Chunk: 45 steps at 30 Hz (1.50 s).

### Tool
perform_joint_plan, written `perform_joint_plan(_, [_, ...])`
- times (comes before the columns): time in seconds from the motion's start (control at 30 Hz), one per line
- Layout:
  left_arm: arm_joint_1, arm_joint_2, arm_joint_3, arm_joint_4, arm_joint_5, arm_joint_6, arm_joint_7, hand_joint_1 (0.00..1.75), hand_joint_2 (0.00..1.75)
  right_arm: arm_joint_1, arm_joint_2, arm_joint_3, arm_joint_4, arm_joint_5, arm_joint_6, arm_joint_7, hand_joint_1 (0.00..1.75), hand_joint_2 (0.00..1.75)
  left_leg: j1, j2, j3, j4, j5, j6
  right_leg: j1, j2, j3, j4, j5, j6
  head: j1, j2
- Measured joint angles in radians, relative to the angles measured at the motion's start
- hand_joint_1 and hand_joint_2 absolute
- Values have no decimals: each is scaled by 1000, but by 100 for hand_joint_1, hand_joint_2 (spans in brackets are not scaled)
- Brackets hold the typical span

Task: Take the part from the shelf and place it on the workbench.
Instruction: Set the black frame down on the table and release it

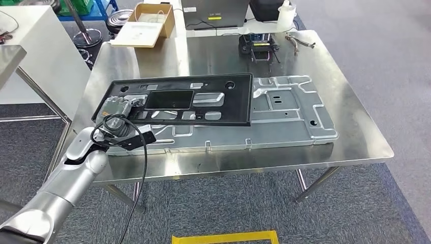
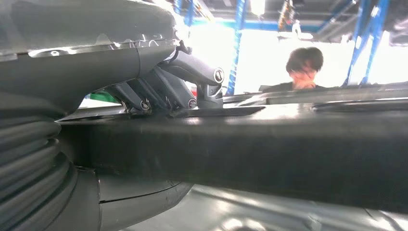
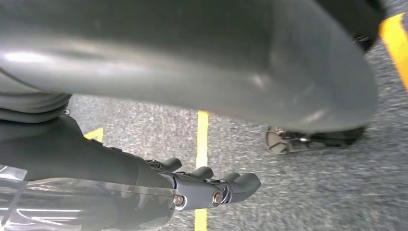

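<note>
The part is a long black plastic panel [image 1: 239,99] with several cut-outs. It is held above a pressed sheet-metal plate [image 1: 292,109] on the steel workbench [image 1: 356,140]. My left hand [image 1: 116,111] grips the panel's left end at the bench's left side. In the left wrist view its dark fingers [image 2: 192,79] curl over the top of the panel's edge [image 2: 269,149] and the thumb [image 2: 139,199] sits below it. My right hand [image 3: 207,185] hangs over the grey floor, holding nothing, its fingers apart from the thumb.
At the back of the bench stand a cardboard box [image 1: 152,23], a laptop [image 1: 213,12], a white bottle [image 1: 286,15], a black device [image 1: 258,46] and pliers [image 1: 301,40]. A white cabinet [image 1: 35,51] is at left. A person [image 2: 303,67] sits beyond the bench. Yellow tape [image 1: 226,237] marks the floor.
</note>
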Motion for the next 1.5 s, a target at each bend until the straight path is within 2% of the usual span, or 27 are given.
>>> perform_joint_plan(0.1, [-2, -12, -15, 9, -6, -4, 0, 175, 175, -1, 1, 0, 0, 1, 0, 0, 0, 0, 0, 1, 10, 0, -15, -16, -1, 2, 11, -11, -15, -15, 0, 0])
perform_joint_plan(0.17, [-8, -16, -21, 13, -6, -7, -1, 175, 175, -1, 2, 0, 0, 2, 0, 0, 0, 0, 4, 3, -6, 57, -46, -28, -6, 2, 28, -19, -22, -25, 0, 0])
perform_joint_plan(0.23, [-14, -19, -26, 17, -6, -9, -1, 175, 175, 0, 1, 0, 0, 3, 0, 0, 0, 0, 9, 5, -76, 191, -92, -38, -7, 3, 40, -21, -31, -30, 0, 0])
perform_joint_plan(0.27, [-14, -20, -29, 21, -6, -11, -1, 175, 175, -1, 1, 0, 0, 3, 0, 0, 0, 0, 11, 5, -118, 255, -105, -42, -7, 4, 47, -21, -37, -31, 0, 0])
perform_joint_plan(0.3, [-12, -21, -32, 25, -6, -14, -2, 175, 175, -1, 1, 0, 0, 4, 1, 0, 0, 0, 12, 5, -148, 287, -99, -44, -7, 4, 55, -20, -44, -30, -1, 0])
perform_joint_plan(0.33, [-10, -23, -36, 29, -6, -16, -4, 175, 175, 0, 1, 0, 0, 5, 1, 0, 0, 0, 12, 5, -162, 282, -71, -43, -7, 5, 65, -19, -52, -29, -1, 0])
perform_joint_plan(0.37, [-10, -24, -39, 33, -5, -18, -7, 175, 175, 0, 1, 0, 0, 7, 1, 0, 0, 0, 12, 5, -152, 232, -24, -39, -6, 5, 76, -19, -60, -27, -1, 0])
perform_joint_plan(0.43, [-13, -28, -44, 37, -3, -20, -12, 175, 175, 0, 2, 1, 0, 9, 3, 0, 0, 0, 7, 6, -108, 93, 64, -26, -4, 5, 95, -19, -75, -21, 0, 0])
perform_joint_plan(0.47, [-17, -30, -46, 38, -1, -21, -13, 175, 175, -2, 2, 1, 0, 11, 5, 0, 0, 0, 3, 6, -89, 44, 82, -18, -3, 5, 99, -20, -79, -17, 0, 0])
perform_joint_plan(0.53, [-23, -35, -50, 41, 2, -26, -15, 175, 175, -5, 3, 1, 0, 12, 9, 0, 0, 0, -3, 6, -75, 13, 75, -6, -3, 4, 98, -22, -83, -7, 0, 0])
perform_joint_plan(0.63, [-26, -46, -56, 43, 4, -32, -17, 175, 175, -8, 4, 1, 0, 13, 11, -1, 0, 0, 4, 6, -59, -10, 71, 7, -3, 2, 99, -11, -98, 9, 0, 0])
perform_joint_plan(0.7, [-29, -52, -58, 45, 7, -35, -18, 175, 175, -7, 3, 1, 0, 13, 11, -2, 0, 0, 8, 6, -47, -20, 68, 16, -5, 1, 53, 80, -141, 16, 0, 0])
perform_joint_plan(0.77, [-31, -58, -59, 49, 11, -39, -18, 175, 175, -6, 3, 1, 0, 13, 10, -2, 0, 0, 6, 6, -42, -19, 60, 21, -7, 1, -32, 218, -188, 21, 0, 0])
perform_joint_plan(0.8, [-30, -60, -61, 52, 12, -41, -19, 175, 175, -6, 3, 1, 0, 13, 10, -2, 0, 0, 5, 6, -37, -17, 54, 21, -7, 1, -64, 257, -187, 23, 0, 0])
perform_joint_plan(0.83, [-28, -62, -63, 55, 13, -43, -20, 175, 175, -5, 3, 1, 0, 13, 10, -2, 0, 0, 5, 5, -31, -14, 47, 21, -8, 1, -78, 260, -165, 25, 0, 0])
perform_joint_plan(0.9, [-27, -64, -66, 60, 14, -46, -20, 175, 175, -3, 2, 1, 0, 13, 10, -2, 0, 0, 6, 5, -18, -9, 33, 18, -9, 1, -66, 197, -96, 25, 0, 0])
perform_joint_plan(0.93, [-28, -65, -67, 61, 14, -47, -21, 175, 175, -3, 2, 1, 0, 13, 10, -2, 0, 0, 6, 4, -14, -8, 29, 17, -9, 1, -56, 169, -73, 25, 0, 0])
perform_joint_plan(1.0, [-28, -65, -67, 62, 15, -48, -21, 175, 175, -2, 1, 1, 0, 13, 10, -2, 0, 0, 6, 4, -12, -7, 27, 17, -9, 1, -47, 148, -59, 25, 0, 0])
perform_joint_plan(1.07, [-29, -65, -67, 63, 20, -49, -21, 175, 175, 0, 0, 1, 0, 13, 10, -1, 0, 0, 6, 4, -9, -2, 17, 12, -9, 1, -23, 82, -28, 21, 0, 0])
perform_joint_plan(1.13, [-32, -67, -68, 69, 27, -52, -23, 175, 175, 1, 0, 1, 0, 13, 11, 1, 0, 0, 3, 3, -7, 4, 1, -3, -6, 3, 3, 15, -17, 6, 0, 0])
perform_joint_plan(1.2, [-34, -68, -69, 73, 30, -53, -23, 175, 175, 0, 0, 1, 0, 13, 11, 2, 0, 0, 1, 4, -10, 21, -17, -20, -7, 4, 16, 1, -34, -10, 0, 0])
perform_joint_plan(1.27, [-37, -68, -69, 75, 31, -53, -24, 175, 175, 1, 0, 1, 0, 13, 11, 2, 0, 0, 5, 5, -50, 108, -57, -32, -9, 4, 31, -4, -42, -21, 0, 0])
perform_joint_plan(1.33, [-38, -69, -70, 77, 32, -53, -24, 175, 175, 0, -1, 1, 0, 13, 11, 3, 0, 0, 9, 6, -130, 251, -102, -41, -9, 4, 44, -4, -53, -27, 0, 0])
perform_joint_plan(1.37, [-36, -69, -70, 79, 33, -53, -24, 175, 175, 0, 0, 1, 0, 13, 11, 3, 0, 0, 10, 6, -165, 300, -106, -43, -8, 4, 52, -4, -58, -28, 0, 0])
perform_joint_plan(1.4, [-34, -69, -70, 82, 33, -54, -24, 175, 175, 1, 0, 1, 0, 13, 12, 3, 0, 0, 11, 6, -183, 313, -89, -44, -8, 5, 60, -4, -65, -28, 0, 0])
perform_joint_plan(1.43, [-33, -69, -71, 84, 34, -54, -24, 175, 175, 1, 0, 1, 0, 13, 12, 3, 0, 0, 11, 6, -182, 282, -51, -42, -8, 6, 70, -4, -72, -26, 0, 0])
perform_joint_plan(1.5, [-35, -68, -72, 88, 37, -54, -24, 175, 175, 2, 0, 1, 1, 13, 12, 3, 0, 0, 9, 6, -141, 151, 42, -31, -7, 7, 91, -4, -86, -22, 0, 0])
